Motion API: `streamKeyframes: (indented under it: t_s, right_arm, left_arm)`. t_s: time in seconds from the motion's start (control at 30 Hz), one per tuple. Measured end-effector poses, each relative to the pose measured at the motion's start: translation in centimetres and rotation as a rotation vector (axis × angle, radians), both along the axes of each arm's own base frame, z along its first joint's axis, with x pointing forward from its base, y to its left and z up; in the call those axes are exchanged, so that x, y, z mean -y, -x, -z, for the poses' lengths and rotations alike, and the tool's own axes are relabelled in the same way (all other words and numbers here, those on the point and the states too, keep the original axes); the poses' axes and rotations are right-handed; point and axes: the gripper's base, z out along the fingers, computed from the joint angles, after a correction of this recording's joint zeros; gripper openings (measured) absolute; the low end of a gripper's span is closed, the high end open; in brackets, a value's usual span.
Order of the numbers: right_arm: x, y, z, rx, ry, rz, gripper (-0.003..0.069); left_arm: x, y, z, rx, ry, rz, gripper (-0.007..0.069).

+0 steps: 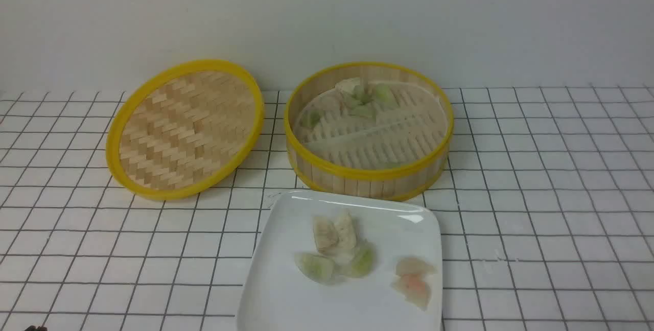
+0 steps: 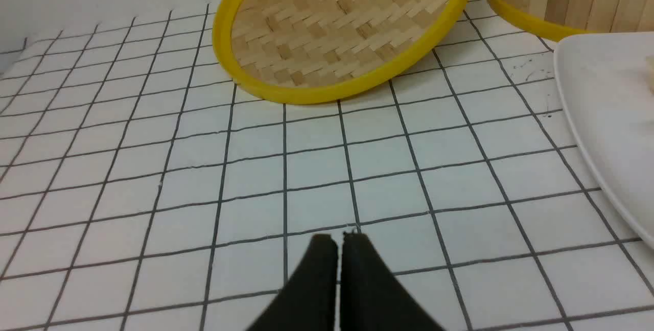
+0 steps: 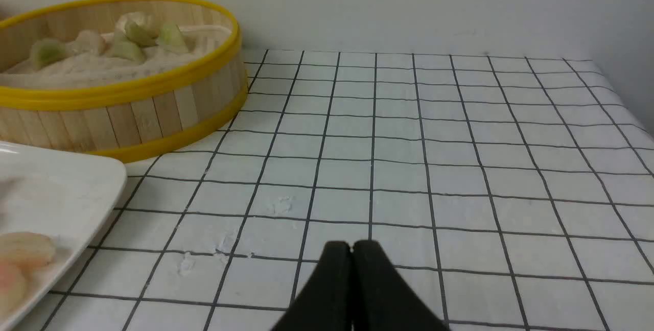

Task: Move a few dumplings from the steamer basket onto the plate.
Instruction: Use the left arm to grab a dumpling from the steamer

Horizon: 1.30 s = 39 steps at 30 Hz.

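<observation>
The steamer basket (image 1: 369, 172) stands at the back centre with several dumplings (image 1: 364, 97) against its far wall. In front of it the white plate (image 1: 286, 295) carries several dumplings (image 1: 334, 249): two beige, two green and two pinkish ones (image 1: 413, 282). Neither arm reaches into the front view. My left gripper (image 2: 339, 239) hovers shut and empty over the checked cloth, left of the plate (image 2: 603, 132). My right gripper (image 3: 351, 245) is also shut and empty over the cloth, right of the plate (image 3: 56, 188) and the steamer basket (image 3: 143, 116).
The woven yellow-rimmed lid (image 1: 184, 127) leans tilted to the left of the basket, also in the left wrist view as the lid (image 2: 342, 29). A white cloth with a black grid covers the table, and a plain wall stands behind.
</observation>
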Motion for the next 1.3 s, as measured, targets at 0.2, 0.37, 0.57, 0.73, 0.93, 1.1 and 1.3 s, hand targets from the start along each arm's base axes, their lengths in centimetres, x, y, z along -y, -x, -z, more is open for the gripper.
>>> streamKeyframes:
  t_s: [0.2,0.37,0.57,0.73,0.93,1.1,1.3]
  right_arm:
    - [0.0,0.0,0.0,0.0,0.0,0.0,-0.0014]
    - [0.0,0.0,0.0,0.0,0.0,0.0,-0.0014]
    - [0.0,0.0,0.0,0.0,0.0,0.0,-0.0014]
    - [0.0,0.0,0.0,0.0,0.0,0.0,-0.0014]
    - [0.0,0.0,0.0,0.0,0.0,0.0,-0.0014]
    - [0.0,0.0,0.0,0.0,0.0,0.0,-0.0014]
    - [0.0,0.0,0.0,0.0,0.0,0.0,-0.0014]
  left_arm:
    - [0.0,0.0,0.0,0.0,0.0,0.0,-0.0006]
    - [0.0,0.0,0.0,0.0,0.0,0.0,-0.0006]
    - [0.0,0.0,0.0,0.0,-0.024,0.002,-0.0006]
    - [-0.1,0.0,0.0,0.001,-0.035,0.003,-0.0006]
    - [0.1,-0.2,-0.7,0.076,0.09,-0.014,-0.0006]
    - [0.1,-0.4,-2.6,0.259,0.497,-0.074,-0.0006]
    - [-1.7,0.0,-5.4,0.578,0.847,-0.189,-0.0006]
